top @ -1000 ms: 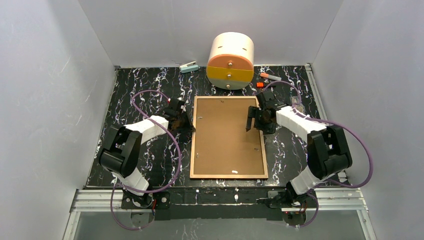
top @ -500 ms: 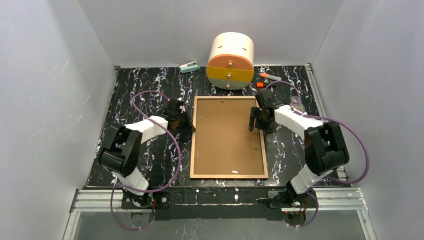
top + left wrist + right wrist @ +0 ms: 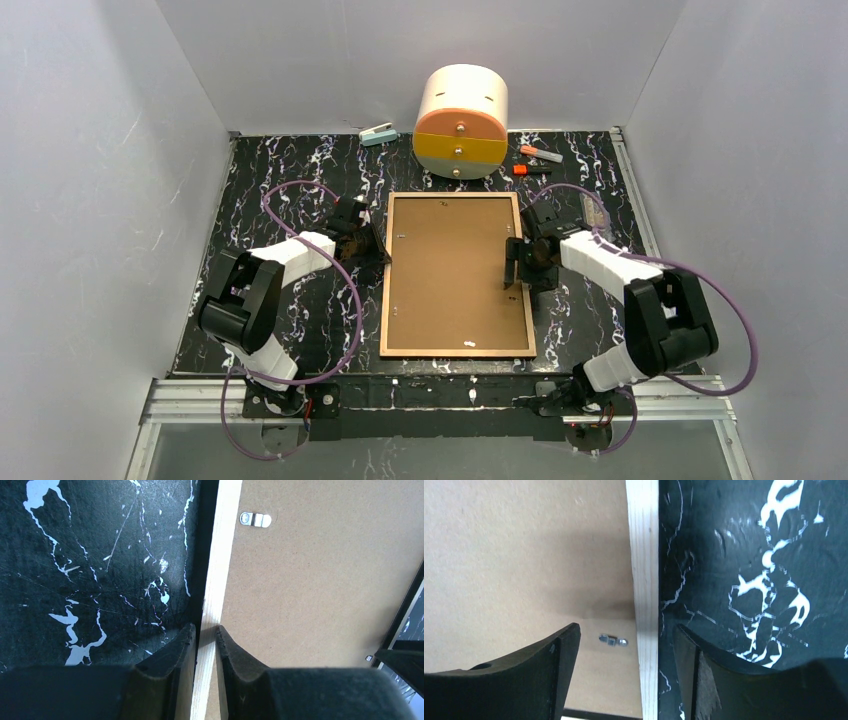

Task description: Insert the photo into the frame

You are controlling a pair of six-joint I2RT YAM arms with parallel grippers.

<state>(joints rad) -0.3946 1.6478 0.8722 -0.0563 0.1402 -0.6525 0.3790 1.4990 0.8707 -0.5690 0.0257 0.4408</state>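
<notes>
Your frame (image 3: 220, 555) lies face down mid-tabletop (image 3: 300, 170), long sides running near to far, brown backing board (image 3: 455, 275) seated inside the tan rim. Left gripper (image 3: 205, 628) is clamped on the frame's left rim, one finger outside, one on the board side. Right gripper (image 3: 626, 627) is spread wide, straddling the right rim without gripping it, a small metal clip (image 3: 613, 640) between its fingers. The surface is black marble-pattern, with white walls (image 3: 100, 150) on three sides. A round cream-and-orange drawer unit (image 3: 461, 120) sits at the far edge, orange markers (image 3: 540, 153) toward the far right corner.
</notes>
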